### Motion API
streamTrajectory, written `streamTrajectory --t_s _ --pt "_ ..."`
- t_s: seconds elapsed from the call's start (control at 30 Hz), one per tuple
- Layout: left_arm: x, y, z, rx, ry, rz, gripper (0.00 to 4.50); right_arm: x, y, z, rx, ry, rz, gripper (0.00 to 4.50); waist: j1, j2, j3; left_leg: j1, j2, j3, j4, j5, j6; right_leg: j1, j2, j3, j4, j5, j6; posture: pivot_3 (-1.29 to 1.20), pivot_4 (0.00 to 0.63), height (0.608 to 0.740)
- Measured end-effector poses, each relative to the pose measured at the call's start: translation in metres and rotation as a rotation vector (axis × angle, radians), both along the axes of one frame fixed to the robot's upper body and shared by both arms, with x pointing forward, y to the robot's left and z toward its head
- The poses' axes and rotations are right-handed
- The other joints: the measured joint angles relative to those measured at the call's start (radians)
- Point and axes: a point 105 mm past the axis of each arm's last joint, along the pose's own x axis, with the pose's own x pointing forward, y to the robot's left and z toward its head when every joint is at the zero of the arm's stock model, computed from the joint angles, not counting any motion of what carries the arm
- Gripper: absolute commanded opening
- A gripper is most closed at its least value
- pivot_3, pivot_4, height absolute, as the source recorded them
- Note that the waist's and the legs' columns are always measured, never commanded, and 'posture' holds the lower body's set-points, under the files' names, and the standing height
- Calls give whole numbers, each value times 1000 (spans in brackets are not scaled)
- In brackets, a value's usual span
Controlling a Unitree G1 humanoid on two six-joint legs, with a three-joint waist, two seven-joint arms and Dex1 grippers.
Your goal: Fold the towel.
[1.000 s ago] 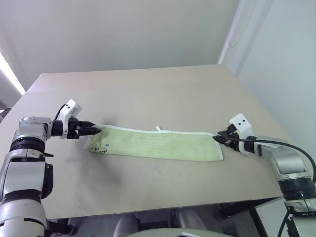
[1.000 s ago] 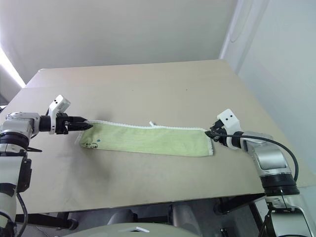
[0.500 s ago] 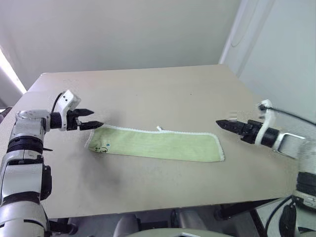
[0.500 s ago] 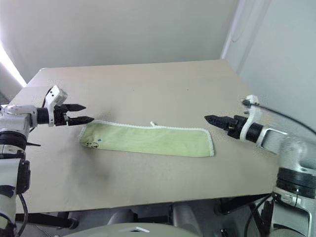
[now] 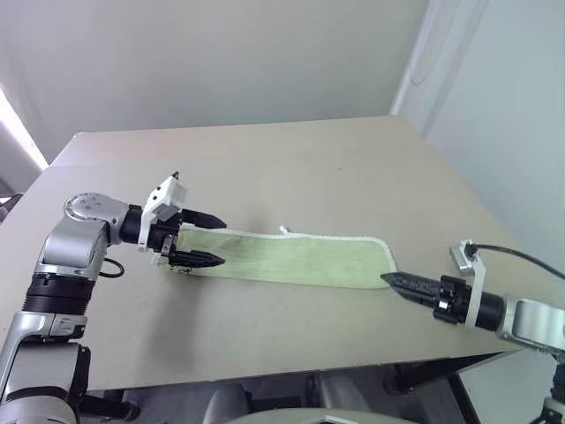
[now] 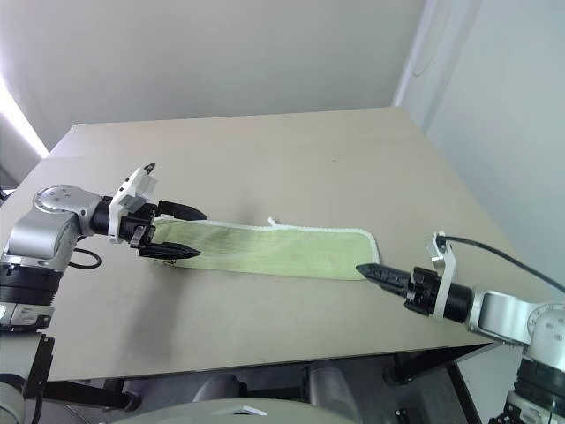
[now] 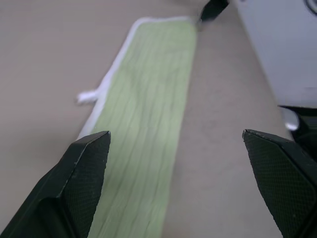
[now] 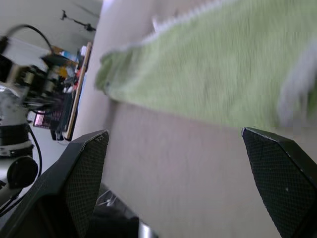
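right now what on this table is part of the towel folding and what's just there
Part of the job:
- the towel, lying flat in a long strip
- the left hand, open over the towel's left end
- the right hand, open at the towel's right end, not holding it

Just there:
- the table, bare but for the towel
- the wall behind it

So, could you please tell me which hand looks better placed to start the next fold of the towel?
Probably the right. The left hand hangs open well above the near end of the towel. The right hand, also open, sits right at the other end's front corner.
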Motion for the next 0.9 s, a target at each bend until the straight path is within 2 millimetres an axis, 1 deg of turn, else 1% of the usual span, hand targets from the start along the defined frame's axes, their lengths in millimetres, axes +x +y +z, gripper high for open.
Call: streamTrajectory --t_s 0.07,0.13,0.2,0.27,0.47,0.63,0.67,0.7,0.9 --pt "-2 -5 -4 1 9 -15 4500 0 6 -6 12 17 -10 4474 -6 0 0 0 0 0 0 0 0 0 1 1 0 0 0 0 0 712" --pt "-6 -6 -13 8 33 -19 4500 5 12 -10 29 15 -52 4474 -14 0 0 0 1 -2 0 0 0 0 5 4 0 0 0 0 0 712" --pt "-7 -8 -18 15 45 -26 4500 13 12 -16 24 31 -121 4474 -18 0 0 -1 1 -5 0 0 0 0 11 9 0 0 0 0 0 712" --pt "-6 -8 -19 18 39 -29 4500 20 9 -23 18 55 -184 4474 -23 0 0 -1 1 -5 0 0 0 0 13 14 0 0 0 0 0 712" --pt "-4 -6 -23 22 35 -15 4500 39 6 -24 23 66 -310 4474 -26 0 0 0 -1 -1 0 0 0 0 14 22 -1 0 1 0 0 712" --pt "-1 -1 -28 30 36 5 4500 45 7 -23 25 74 -355 4474 -26 0 0 -1 -1 -1 0 0 0 0 15 23 -2 0 1 0 0 712" --pt "0 0 -28 32 32 8 4500 47 7 -24 21 75 -365 4121 -27 0 0 -1 -1 -1 0 0 0 0 15 23 -2 0 1 0 0 712" --pt "1 0 -28 33 28 10 4500 48 7 -25 14 78 -373 3932 -27 0 0 -1 -1 -1 0 0 0 0 15 23 -2 0 1 0 0 712" --pt "5 1 -29 33 16 26 4500 51 7 -31 -23 96 -401 1821 -25 1 1 -2 -1 -1 -2 0 0 -1 15 23 -2 0 1 0 0 712"
